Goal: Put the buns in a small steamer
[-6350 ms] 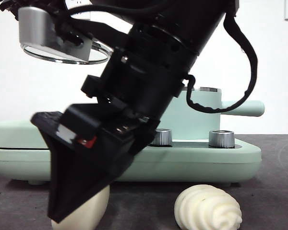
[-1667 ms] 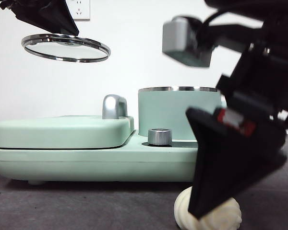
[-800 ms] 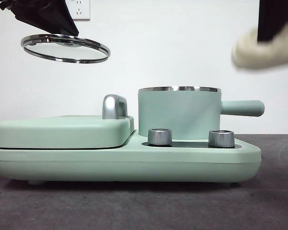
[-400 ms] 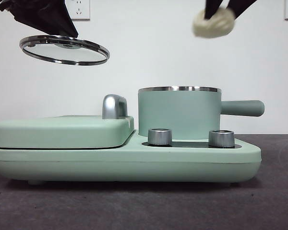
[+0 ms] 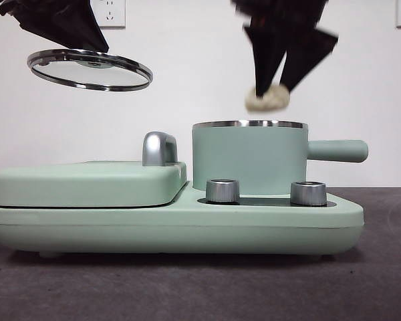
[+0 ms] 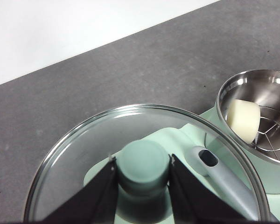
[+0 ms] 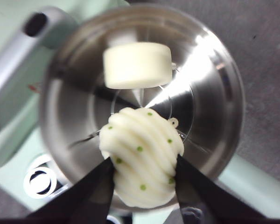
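Cream ridged bun (image 7: pixel 141 156) hangs pinched in right gripper (image 7: pixel 144 175) above steamer (image 5: pixel 249 157) (smooth bun (image 7: pixel 137 65) inside); left gripper (image 6: pixel 142 179) clamps lid knob (image 6: pixel 143 164).

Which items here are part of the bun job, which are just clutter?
In the job:
- ridged bun, held by right gripper over the steamer
- smooth bun, already inside
- glass lid, held up by left gripper

Just there:
- griddle lid with chrome handle
- two knobs
- wall socket
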Motion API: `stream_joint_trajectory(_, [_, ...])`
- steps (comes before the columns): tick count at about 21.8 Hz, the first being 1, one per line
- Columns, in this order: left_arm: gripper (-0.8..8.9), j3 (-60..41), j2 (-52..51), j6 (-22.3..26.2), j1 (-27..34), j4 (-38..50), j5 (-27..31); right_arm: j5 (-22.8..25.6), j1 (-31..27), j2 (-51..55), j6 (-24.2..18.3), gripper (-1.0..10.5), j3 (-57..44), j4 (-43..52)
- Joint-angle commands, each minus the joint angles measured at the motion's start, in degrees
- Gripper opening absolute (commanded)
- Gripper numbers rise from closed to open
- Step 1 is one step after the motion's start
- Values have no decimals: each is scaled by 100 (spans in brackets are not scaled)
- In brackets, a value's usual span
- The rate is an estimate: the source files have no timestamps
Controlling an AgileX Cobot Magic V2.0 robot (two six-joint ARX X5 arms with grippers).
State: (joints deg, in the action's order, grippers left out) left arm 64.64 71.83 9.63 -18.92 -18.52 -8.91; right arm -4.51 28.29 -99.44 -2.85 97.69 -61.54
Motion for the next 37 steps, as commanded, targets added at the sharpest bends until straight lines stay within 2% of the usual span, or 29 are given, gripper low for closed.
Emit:
stream_joint_trajectory(1, [14,103,11,17,-17,151,-11,-20,22,-315,-114,193,142,149])
stream_joint_trajectory(12, [14,103,11,24,-17,151,-9,-9,-4,-1040,-122,195,142,474])
stream_joint_trajectory(18, [14,103,11,22,-17,136,-9,0,-2,-990,-96,275,221,595])
stream_joint_trajectory(21, [14,103,11,17,-17,136,-9,2,-2,-903,-96,341,520,361])
stream_joint_trajectory(27, [14,103,11,15,-17,127,-9,-66,-2,-820,-96,349,1770,-533])
stream_joint_trajectory(29, [14,103,11,13,-17,127,-11,-352,-2,-533,44,348,1847,-94])
stream_joint_trajectory(32, [14,103,11,15,-17,39,-9,-267,-2,7,411,347,1823,791])
stream_joint_trajectory(37, [14,103,11,15,-17,-13,-9,-256,9,654,433,347,1582,1690])
